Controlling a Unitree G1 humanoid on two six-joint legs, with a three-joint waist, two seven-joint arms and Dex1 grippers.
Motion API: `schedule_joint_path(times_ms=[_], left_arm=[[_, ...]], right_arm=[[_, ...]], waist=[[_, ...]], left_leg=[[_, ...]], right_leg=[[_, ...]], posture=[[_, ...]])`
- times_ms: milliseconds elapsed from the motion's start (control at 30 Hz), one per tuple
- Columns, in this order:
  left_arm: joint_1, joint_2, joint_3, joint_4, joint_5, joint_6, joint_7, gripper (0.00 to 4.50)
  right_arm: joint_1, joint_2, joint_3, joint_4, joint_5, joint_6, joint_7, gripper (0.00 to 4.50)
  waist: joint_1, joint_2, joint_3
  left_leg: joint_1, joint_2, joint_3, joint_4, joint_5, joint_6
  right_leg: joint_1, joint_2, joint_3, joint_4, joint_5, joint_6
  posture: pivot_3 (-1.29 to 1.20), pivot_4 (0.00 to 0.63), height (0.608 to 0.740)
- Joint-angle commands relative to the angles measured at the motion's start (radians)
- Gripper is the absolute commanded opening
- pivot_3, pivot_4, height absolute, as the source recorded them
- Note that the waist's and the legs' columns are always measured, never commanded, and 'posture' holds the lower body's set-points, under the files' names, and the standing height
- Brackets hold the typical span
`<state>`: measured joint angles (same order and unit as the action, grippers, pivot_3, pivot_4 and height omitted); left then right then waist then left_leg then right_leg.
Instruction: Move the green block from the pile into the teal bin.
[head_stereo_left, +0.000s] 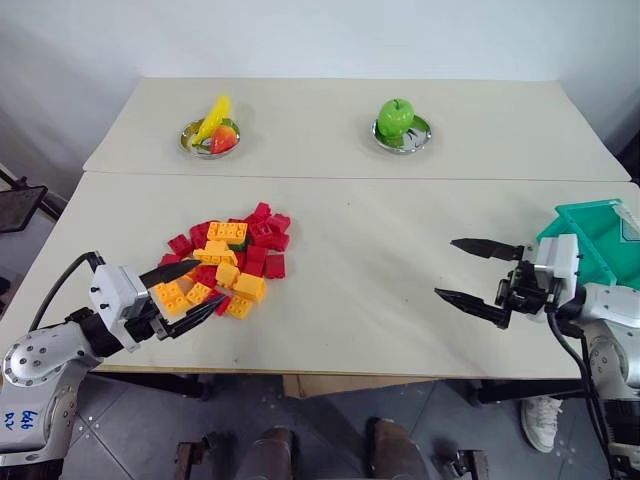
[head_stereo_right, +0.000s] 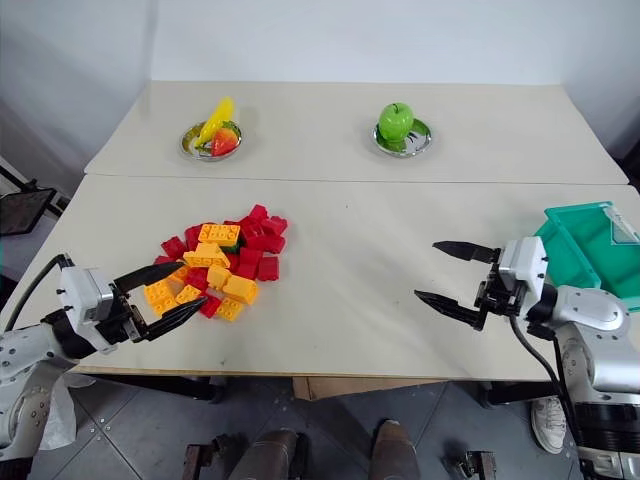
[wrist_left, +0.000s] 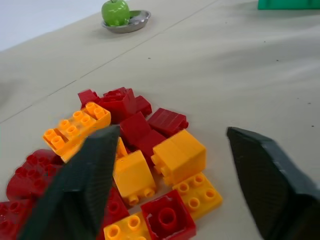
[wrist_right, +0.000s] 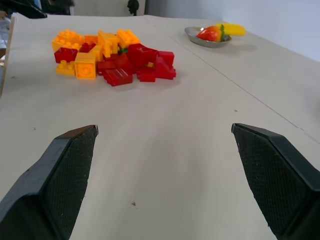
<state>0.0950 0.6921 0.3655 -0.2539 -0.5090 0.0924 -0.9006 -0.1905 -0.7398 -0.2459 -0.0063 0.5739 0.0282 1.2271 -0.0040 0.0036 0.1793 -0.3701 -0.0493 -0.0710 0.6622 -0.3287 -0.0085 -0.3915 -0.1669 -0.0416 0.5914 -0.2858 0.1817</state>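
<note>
The green block (wrist_right: 123, 50) barely shows: a sliver of green pokes out among the red bricks near the middle of the pile (head_stereo_left: 228, 258), just under the near right edge of the flat orange brick (head_stereo_left: 227, 232) that lies on top. The pile is a loose heap of red, orange and yellow studded bricks on the pale table (head_stereo_left: 370, 240).

At the pile's near-left edge hangs the left gripper (head_stereo_left: 193, 287), its two black fingers spread apart with nothing between them, the tips over the outermost orange bricks; whether they touch any brick cannot be told. Well away from the pile, across bare tabletop to the right, the right gripper (head_stereo_left: 468, 270) points back toward the heap with its jaws wide apart and empty. Just behind it, at the table's right edge, sits the teal bin (head_stereo_left: 596, 240).

Beyond the pile, on the far table half, stand two small metal dishes: one with a banana and a strawberry (head_stereo_left: 212, 134), one with a green apple (head_stereo_left: 396, 118). No brand or readable label shows on the bricks, bin or dishes.
</note>
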Motion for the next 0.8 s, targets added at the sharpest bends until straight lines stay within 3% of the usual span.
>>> schedule_joint_path(times_ms=[33,267,467,633,800], left_arm=[[0.020,0.010,0.007,-0.012,-0.019,-0.011,-0.046,2.35],[-0.002,-0.009,-0.056,0.094,0.048,-0.078,-0.096,0.11],[-0.205,-0.018,-0.124,0.260,0.017,0.044,-0.102,0.05],[-0.421,-0.031,-0.235,0.437,0.095,0.107,-0.109,0.05],[-0.655,-0.091,-0.244,0.678,0.166,0.097,0.015,0.05]], right_arm=[[0.001,-0.013,-0.029,-0.035,0.022,0.006,0.003,4.50],[0.015,-0.005,-0.031,-0.091,0.036,0.036,-0.012,4.50],[-0.011,0.017,-0.007,-0.108,0.034,0.048,-0.035,4.50],[-0.040,0.043,0.024,-0.108,0.025,0.049,-0.038,4.50],[-0.063,0.065,0.042,-0.120,0.022,0.052,-0.058,4.50]], waist=[[0.002,0.000,0.000],[0.004,0.000,0.000],[0.013,0.000,0.000],[0.008,0.000,0.000],[0.004,-0.001,0.000]], left_leg=[[0.000,0.000,0.000,0.000,0.000,0.000],[0.000,0.000,0.000,0.001,0.000,0.000],[0.000,0.000,0.000,0.002,0.000,0.000],[0.000,-0.001,0.002,0.002,0.000,0.000],[-0.001,-0.001,0.005,0.003,0.000,0.000]], right_leg=[[0.000,0.000,0.000,0.000,0.000,0.000],[0.000,0.000,0.000,0.000,0.000,0.000],[0.000,0.000,0.000,0.001,0.000,0.000],[0.000,0.001,0.000,0.002,0.000,0.000],[0.000,0.001,-0.001,0.002,0.000,0.000]], posture=[[0.00,0.150,0.740],[0.00,0.150,0.740],[0.00,0.150,0.740],[0.00,0.150,0.740],[0.00,0.150,0.740]])
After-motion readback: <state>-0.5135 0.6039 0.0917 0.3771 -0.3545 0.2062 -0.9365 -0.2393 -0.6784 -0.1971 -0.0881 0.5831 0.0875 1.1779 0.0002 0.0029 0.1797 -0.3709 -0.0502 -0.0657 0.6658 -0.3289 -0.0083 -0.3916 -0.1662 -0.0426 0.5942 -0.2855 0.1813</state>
